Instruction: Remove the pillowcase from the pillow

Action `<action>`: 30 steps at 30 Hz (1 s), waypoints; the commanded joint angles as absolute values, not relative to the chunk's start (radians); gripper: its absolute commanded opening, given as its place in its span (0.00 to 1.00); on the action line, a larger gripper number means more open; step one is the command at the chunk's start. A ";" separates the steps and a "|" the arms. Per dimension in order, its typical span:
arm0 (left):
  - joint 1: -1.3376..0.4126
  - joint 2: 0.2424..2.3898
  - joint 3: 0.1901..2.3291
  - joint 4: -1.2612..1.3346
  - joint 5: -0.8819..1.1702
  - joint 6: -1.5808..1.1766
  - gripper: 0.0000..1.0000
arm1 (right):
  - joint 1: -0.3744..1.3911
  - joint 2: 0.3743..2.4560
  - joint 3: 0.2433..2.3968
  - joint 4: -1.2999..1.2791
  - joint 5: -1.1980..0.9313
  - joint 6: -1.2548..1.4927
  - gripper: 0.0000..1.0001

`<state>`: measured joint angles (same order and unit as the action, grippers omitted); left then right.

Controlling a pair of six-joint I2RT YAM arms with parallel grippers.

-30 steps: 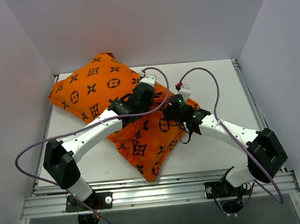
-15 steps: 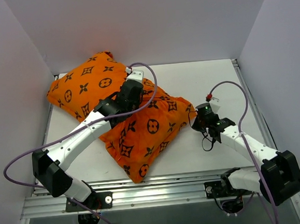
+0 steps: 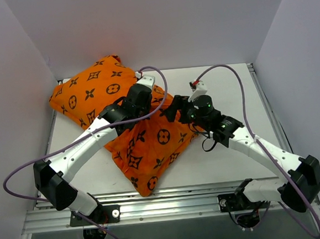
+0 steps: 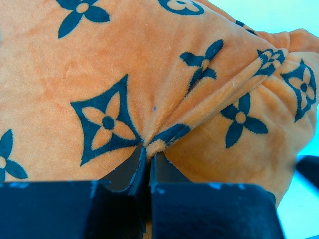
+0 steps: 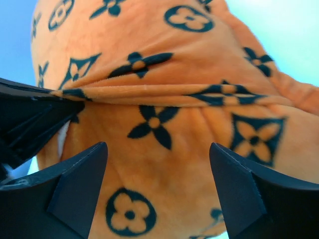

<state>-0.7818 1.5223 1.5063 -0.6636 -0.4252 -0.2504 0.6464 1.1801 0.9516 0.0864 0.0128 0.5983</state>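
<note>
Pinched bright orange plush flower-printed pillowcase (image 4: 99, 59) in closed left claw (image 4: 147, 157); held right claw (image 5: 157, 147) spread, its ridge crosswise just ahead.

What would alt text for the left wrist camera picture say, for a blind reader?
The left gripper is pinched shut on a fold of the orange pillowcase, whose black flower and diamond prints fill nearly the whole view. A sliver of pale table shows at top right.

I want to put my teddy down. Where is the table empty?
The table is bare at the far right, past the right arm. Another strip lies at the front, between the pillowcase and that arm. The middle is crowded: left gripper and right gripper meet at the fabric.
</note>
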 commanded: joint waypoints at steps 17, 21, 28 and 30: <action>-0.773 1.506 1.491 -0.583 -0.475 -0.278 0.20 | 0.798 1.453 0.891 0.201 0.159 0.452 0.50; -0.772 1.522 1.489 -0.574 -0.503 -0.270 0.29 | 0.798 1.450 0.871 0.199 0.167 0.468 0.33; -0.762 1.545 1.502 -0.555 -0.522 -0.258 0.30 | 0.796 1.419 0.862 0.149 0.210 0.488 0.00; -0.756 1.555 1.502 -0.555 -0.535 -0.258 0.26 | 0.782 1.390 0.851 0.126 0.227 0.502 0.00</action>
<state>-0.7746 1.5452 1.4830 -0.6239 -0.4839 -0.2661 0.7914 1.4181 0.8940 0.2604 0.1612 0.4892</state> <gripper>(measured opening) 0.271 0.029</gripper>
